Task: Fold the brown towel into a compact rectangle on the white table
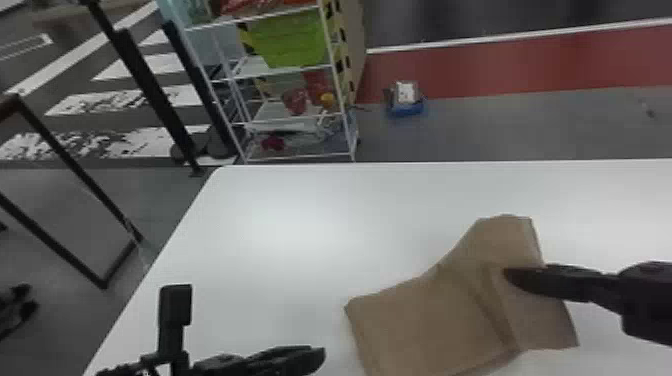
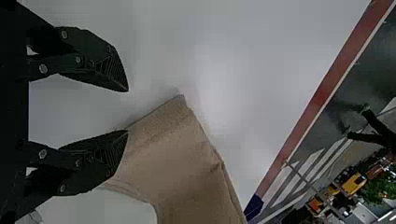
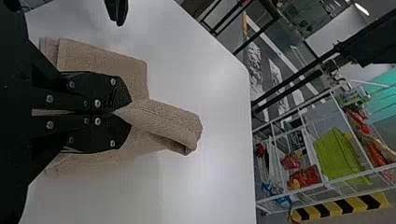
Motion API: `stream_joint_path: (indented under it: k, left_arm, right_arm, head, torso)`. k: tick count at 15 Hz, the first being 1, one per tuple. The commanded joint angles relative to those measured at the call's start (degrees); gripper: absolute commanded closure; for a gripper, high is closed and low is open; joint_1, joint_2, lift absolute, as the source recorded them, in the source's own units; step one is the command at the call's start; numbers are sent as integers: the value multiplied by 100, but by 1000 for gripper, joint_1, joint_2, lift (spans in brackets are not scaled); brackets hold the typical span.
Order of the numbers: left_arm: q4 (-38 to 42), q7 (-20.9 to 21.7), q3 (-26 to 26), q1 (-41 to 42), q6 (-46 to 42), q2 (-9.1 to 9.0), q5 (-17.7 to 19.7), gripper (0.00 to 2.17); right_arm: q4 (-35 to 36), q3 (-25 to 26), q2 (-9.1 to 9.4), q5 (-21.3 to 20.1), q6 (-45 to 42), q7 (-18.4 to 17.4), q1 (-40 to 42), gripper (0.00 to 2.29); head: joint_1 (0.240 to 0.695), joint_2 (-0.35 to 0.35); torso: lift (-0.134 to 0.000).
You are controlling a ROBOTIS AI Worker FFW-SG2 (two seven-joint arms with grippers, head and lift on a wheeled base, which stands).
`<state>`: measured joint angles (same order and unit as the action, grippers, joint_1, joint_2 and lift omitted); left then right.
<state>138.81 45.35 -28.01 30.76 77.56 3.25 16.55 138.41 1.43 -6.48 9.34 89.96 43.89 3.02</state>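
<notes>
White worktop; brown towel on it, right gripper clenched on towel, left gripper spread, empty.

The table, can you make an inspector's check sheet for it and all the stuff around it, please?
Surface: white table, towel lying on it
Job's things: brown towel, creased and bent, not yet a neat rectangle
Clutter: blue thing on the floor beyond the table
Left gripper: jaws apart, over the table
Right gripper: jaws closed on a bit of towel
Cables: nothing seen
Surroundings: rack with green bin behind the table
</notes>
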Motion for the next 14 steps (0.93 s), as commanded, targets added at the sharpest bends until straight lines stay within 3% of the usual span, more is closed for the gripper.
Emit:
stream_joint_path:
  k: [1,2,3,10,14]
  left_arm:
    - [41,88,24,27,-43,-43,173,1720]
    - [67,246,24,36,-8,-61,235,1889]
    - [76,255,33,53,10,-61,358,1912]
    - [-100,202,551,124,-219,-307,446,1912]
    - [-390,9,745,36,-1027,-333,472,1912]
  right_arm:
    - [-7,50,-29,33,12,5,-20,1649]
    - [-7,85,-29,41,12,14,-20,1649]
    - [-7,85,-29,33,12,14,-29,1652]
    - [142,59,-38,103,12,32,76,1649]
    - [177,41,-47,129,12,32,103,1652]
  head:
    - [695,273]
    - [695,264]
    - [695,254]
    - [695,165]
    - [695,150]
  torso:
    - [-124]
    - [-124]
    - [-124]
    - [-124]
    - [-124]
